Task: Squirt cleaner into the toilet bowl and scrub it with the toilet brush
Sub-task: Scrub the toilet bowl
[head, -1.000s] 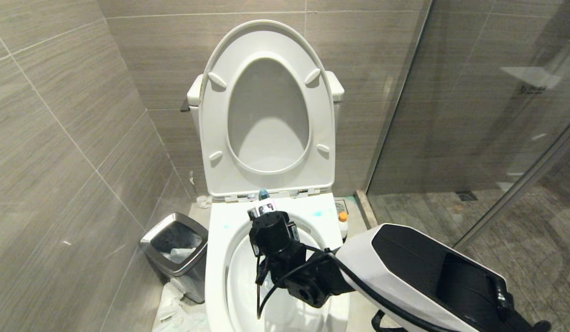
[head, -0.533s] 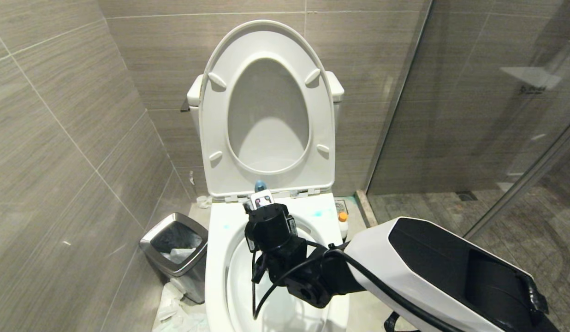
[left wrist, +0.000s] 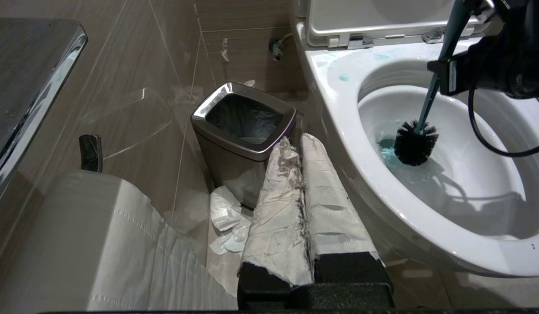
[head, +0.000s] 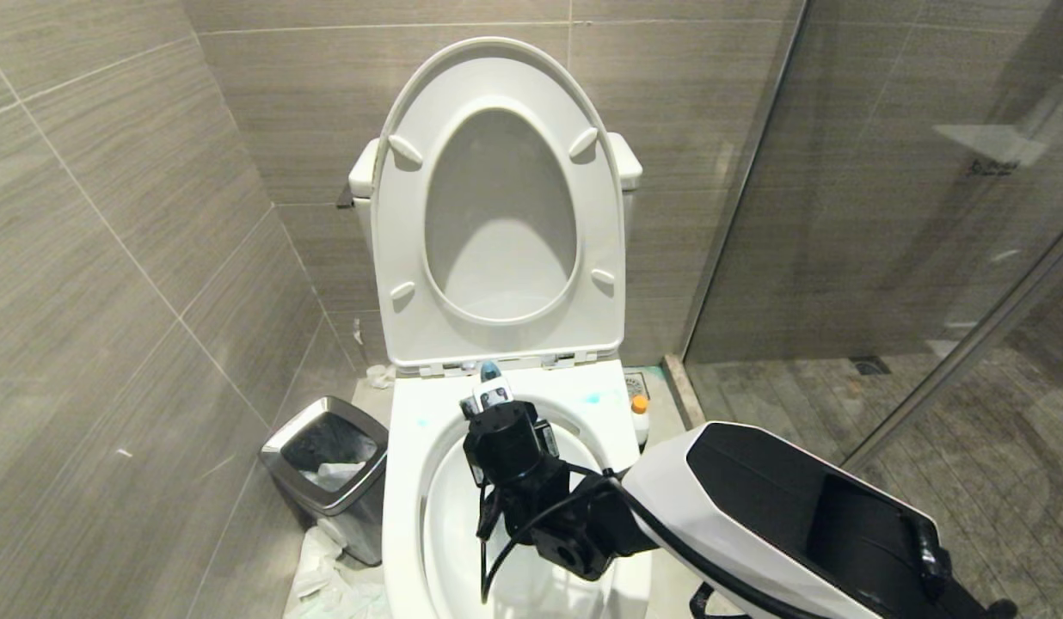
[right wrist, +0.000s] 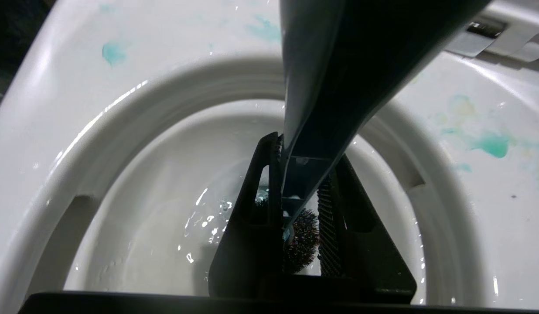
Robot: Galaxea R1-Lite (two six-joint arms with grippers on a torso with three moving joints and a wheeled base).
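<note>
Head view: glossy white ceramic toilet bowl [head: 407,481], seat and lid raised against the grey tiled wall. Right gripper [right wrist: 302,205] over the bowl's far half, jaws clamped on the slim teal-blue toilet brush [left wrist: 415,141] handle; dark bristle head down in the water, touching the bowl's inner wall. Turquoise cleaner [right wrist: 492,144] as smears and drops on the flat rim and tinting the water beside the bristles. Left gripper [left wrist: 302,209], paper-wrapped fingers pressed shut, empty, low at the bowl's left. Square chrome-rimmed dark bin [head: 329,468] left of bowl, crumpled white paper [left wrist: 226,218] at its foot.
</note>
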